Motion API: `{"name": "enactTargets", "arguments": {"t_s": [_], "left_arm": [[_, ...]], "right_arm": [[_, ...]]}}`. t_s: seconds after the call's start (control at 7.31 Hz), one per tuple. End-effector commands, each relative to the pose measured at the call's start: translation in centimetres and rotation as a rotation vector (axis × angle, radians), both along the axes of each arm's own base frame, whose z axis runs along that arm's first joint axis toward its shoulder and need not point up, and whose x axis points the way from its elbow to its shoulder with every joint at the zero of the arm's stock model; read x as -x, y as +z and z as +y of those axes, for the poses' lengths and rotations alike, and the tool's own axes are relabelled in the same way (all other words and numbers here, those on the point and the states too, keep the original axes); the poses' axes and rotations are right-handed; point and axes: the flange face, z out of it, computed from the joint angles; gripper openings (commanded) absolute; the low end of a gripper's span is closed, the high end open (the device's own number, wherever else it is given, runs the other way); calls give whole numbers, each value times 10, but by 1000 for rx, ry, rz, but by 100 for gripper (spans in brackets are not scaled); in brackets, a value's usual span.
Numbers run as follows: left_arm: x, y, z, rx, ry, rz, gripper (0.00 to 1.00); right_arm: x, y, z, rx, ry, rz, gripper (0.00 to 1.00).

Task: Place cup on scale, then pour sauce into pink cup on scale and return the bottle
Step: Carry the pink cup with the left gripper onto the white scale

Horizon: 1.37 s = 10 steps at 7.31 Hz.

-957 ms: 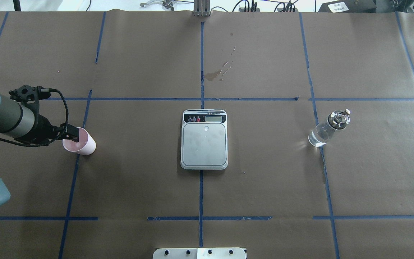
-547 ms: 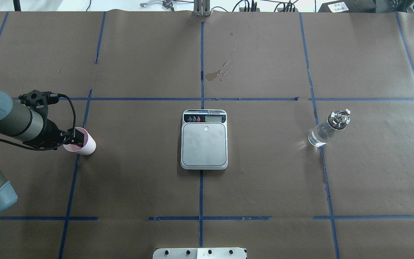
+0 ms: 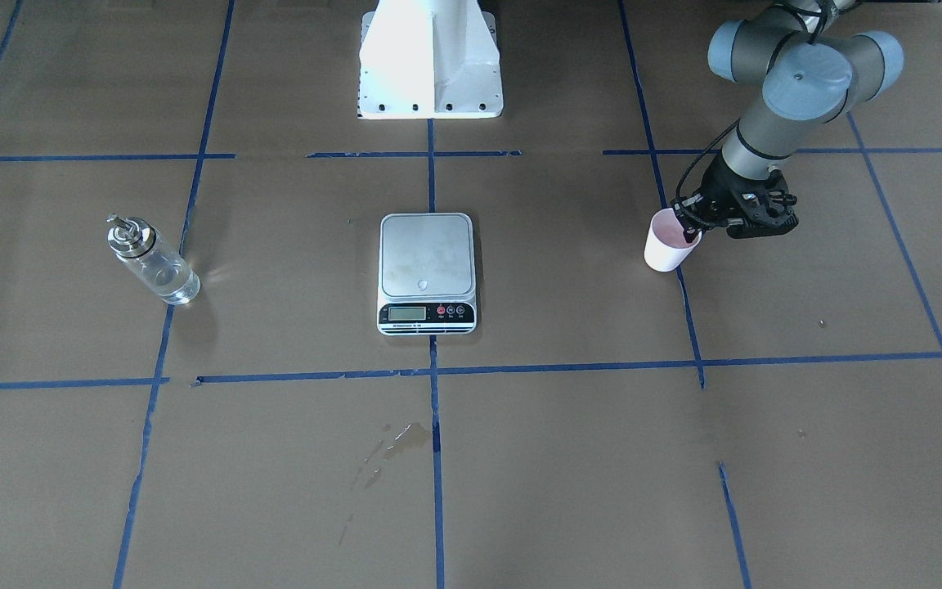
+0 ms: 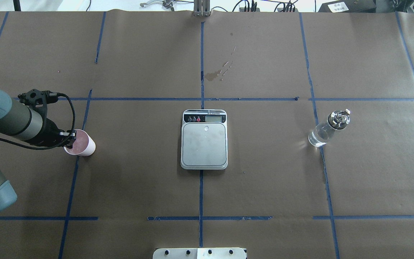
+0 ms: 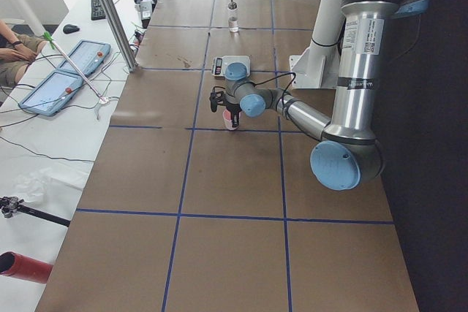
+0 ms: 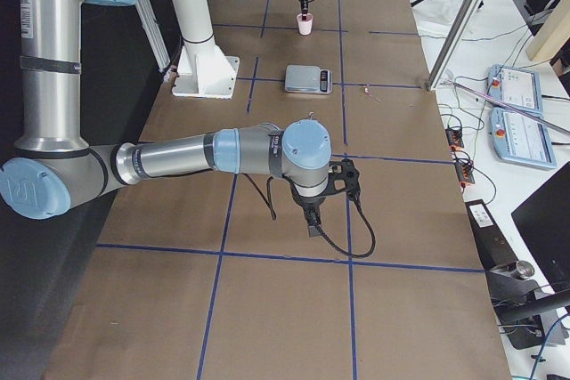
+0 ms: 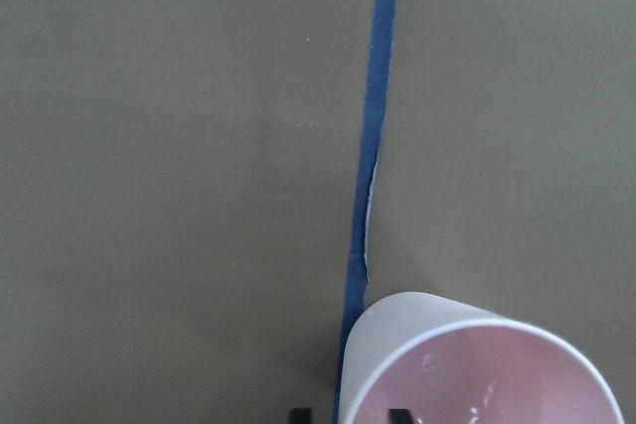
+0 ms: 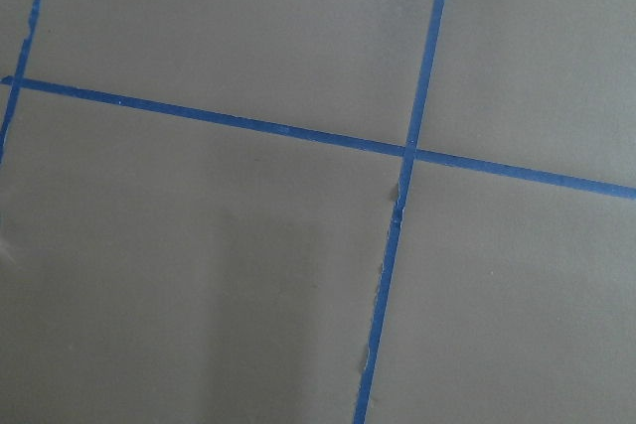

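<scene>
— Where do our left fingers (image 7: 298, 417) sit?
— Astride the rim of the pink cup (image 4: 83, 146), one inside, pinching; it stands on the table (image 4: 138, 187), the scale (image 4: 204, 147) well off; our right fingers (image 6: 310, 225), we cannot tell.

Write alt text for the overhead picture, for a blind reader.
The left gripper reaches in from the left edge to the rim of a pink cup on a brown table. A kitchen scale sits at centre; a glass bottle stands at right.
</scene>
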Motion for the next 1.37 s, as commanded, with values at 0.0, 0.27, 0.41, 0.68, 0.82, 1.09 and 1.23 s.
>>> {"name": "enactTargets", "arguments": {"t_s": [0.0,0.27,0.41,0.68,0.82,1.09,1.23], "left_arm": [[17,-33,3,-3,-15,2,0],[17,-109,-31,17,-58,-12,0],[-1,-180,-46,47,-59,-25,0],[-40,-259,-51,229,-129,31,0],[-91,-283,-51,342,-194,62,0],[-164,-296,-35,437,-221,130,0],[-194,-309,-19,443,-227,124,0]], "right_arm": [[0,-4,0,-4,4,0,100],[0,-6,-1,-11,4,1,100],[0,-8,-1,-10,8,2,100],[0,-6,0,2,13,1,100],[0,-7,2,-2,12,1,100],[0,-10,3,-5,15,2,100],[0,-12,4,-5,19,1,100]]}}
